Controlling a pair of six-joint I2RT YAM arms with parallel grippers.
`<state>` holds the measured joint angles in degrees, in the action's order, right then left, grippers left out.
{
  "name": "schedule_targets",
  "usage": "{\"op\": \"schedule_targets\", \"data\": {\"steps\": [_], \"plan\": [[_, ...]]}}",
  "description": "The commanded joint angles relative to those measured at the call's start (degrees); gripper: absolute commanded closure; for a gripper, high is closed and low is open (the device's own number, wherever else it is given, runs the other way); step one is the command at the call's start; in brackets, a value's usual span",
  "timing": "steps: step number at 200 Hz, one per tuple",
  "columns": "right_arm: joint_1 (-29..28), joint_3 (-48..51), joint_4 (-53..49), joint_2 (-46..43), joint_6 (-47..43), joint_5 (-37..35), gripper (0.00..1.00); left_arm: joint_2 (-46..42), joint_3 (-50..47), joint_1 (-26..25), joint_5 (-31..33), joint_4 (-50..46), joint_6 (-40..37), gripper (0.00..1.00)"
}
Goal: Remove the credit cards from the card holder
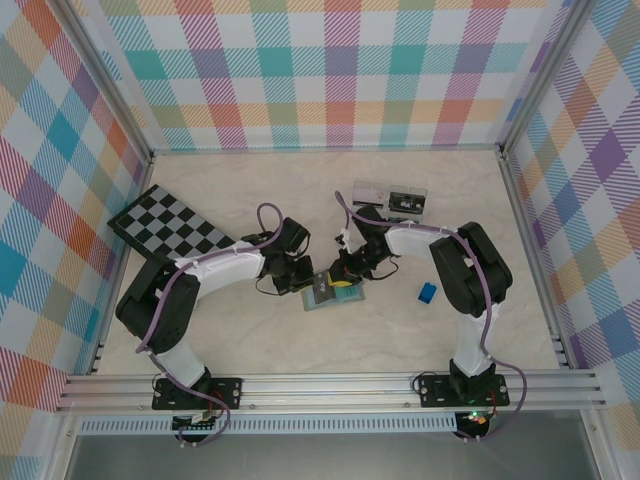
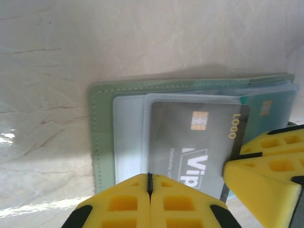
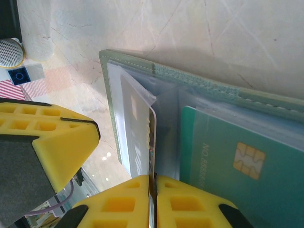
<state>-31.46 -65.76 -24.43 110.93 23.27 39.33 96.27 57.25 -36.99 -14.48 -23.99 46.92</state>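
1. While the card holder (image 2: 100, 142) is lying open on the tabletop (image 1: 250, 340), roughly midway between the two arms, its clear sleeves are facing up and its sage cover is showing as a stitched border around them.
2. The left gripper (image 2: 149, 183) is clenched, its yellow fingertips pressing together with no gap, and it is sitting at the left end of the holder (whether it is catching any of the sleeve there, I cannot tell).
3. The right gripper (image 3: 153, 183) is grasping the dark grey card (image 2: 190, 137) by one end, with the card's thin edge running straight in between the two yellow pads.
4. That card (chip, "LOGO" and "VIP" printed on it) is sitting mostly within a clear sleeve of the holder.
5. The teal card (image 3: 213, 152) is lying in the neighbouring sleeve, its chip showing through the plastic.
6. A blue block (image 1: 427, 292) is lying to the right of the holder, apart from it; a clear tray (image 1: 390, 200) is sitting beyond the grippers, and a checkerboard (image 1: 170, 225) is lying at the far left.
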Motion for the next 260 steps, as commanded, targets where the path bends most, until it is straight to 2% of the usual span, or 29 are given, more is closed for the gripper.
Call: {"op": "schedule_targets", "data": {"steps": [1, 96, 167, 260], "plan": [[0.3, 0.1, 0.7, 0.3, 0.0, 1.9, 0.89, 2.2, 0.6, -0.6, -1.5, 0.9, 0.2, 1.0], [0.6, 0.9, 2.3, -1.1, 0.8, 4.8, 0.81, 5.9, -0.6, -0.6, 0.4, -2.5, 0.2, 1.0], [1.4, 1.8, 1.8, -2.6, 0.2, 4.6, 0.96, 5.9, -0.9, -0.6, 1.6, -3.9, 0.1, 1.0], [4.8, -0.4, -9.7, -9.4, -11.6, -2.5, 1.0, 2.9, 0.1, -0.6, 1.4, -4.7, -0.1, 1.0]]}}
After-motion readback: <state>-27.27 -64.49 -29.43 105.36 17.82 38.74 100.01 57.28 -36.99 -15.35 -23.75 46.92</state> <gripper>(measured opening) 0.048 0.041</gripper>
